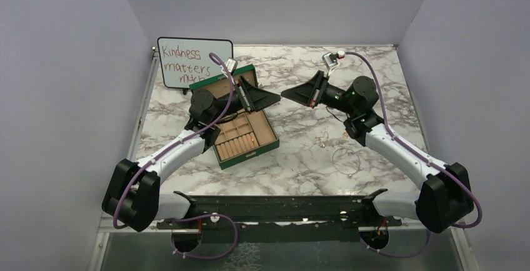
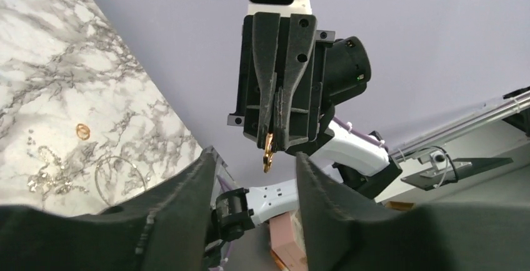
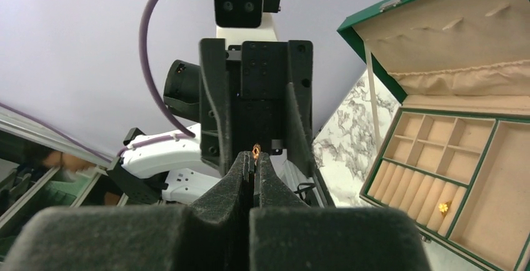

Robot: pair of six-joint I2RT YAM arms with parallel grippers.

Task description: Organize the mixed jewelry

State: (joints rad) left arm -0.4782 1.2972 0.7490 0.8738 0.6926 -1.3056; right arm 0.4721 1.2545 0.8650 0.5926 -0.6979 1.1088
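Only partly visible, a gold ring in the closed right claw; left claw open opposite.

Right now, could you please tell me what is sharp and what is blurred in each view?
Top external: even light, yet the silver wire loop nearly vanishes into the marble table. Left wrist: the left fingers are soft; the gold ring beyond is crisper. Right wrist: the right fingers blur near the lens; the green jewelry box is sharp.
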